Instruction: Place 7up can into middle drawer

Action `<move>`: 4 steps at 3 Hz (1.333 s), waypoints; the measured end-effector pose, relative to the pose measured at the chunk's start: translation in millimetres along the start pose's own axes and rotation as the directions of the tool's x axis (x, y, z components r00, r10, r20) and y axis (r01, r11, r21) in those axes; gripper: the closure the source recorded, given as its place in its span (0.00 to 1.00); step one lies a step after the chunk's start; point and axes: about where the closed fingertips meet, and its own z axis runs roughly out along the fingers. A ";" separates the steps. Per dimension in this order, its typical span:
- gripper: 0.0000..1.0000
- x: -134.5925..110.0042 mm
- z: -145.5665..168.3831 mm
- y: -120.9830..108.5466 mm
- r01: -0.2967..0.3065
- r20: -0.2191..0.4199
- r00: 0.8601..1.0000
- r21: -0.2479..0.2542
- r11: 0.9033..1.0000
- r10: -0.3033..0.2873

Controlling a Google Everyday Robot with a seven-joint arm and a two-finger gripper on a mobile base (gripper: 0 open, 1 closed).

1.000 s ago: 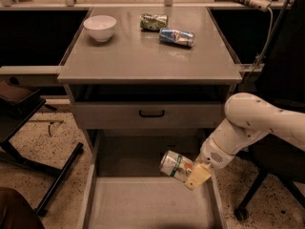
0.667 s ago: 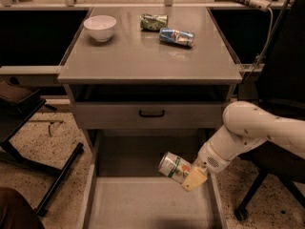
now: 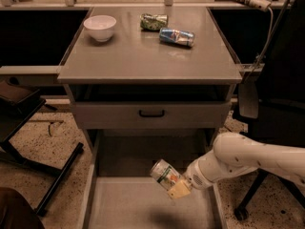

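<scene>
7up can point(image 3: 164, 173): tilted, in the air above the middle drawer point(image 3: 119, 205), near its right edge, clear of the floor.
gripper point(image 3: 176, 189): over the drawer's right side, jaws clamped on the can's lower end so it clears the walls.
next step: probably lowering and release, not yet done.
surface point(image 3: 143, 61): bowl point(image 3: 100, 26) at the far-left corner, two other cans by the far edge.

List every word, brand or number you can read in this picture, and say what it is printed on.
Nothing can be read.
Silver can in the gripper above the drawer: green markings, blurred.
Blue-and-red can on the cabinet: blurred.
Dark green can beside it: blurred.
</scene>
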 end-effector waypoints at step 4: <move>1.00 -30.5 90.7 -11.0 -0.013 0.107 0.994 0.173 0.985 -0.005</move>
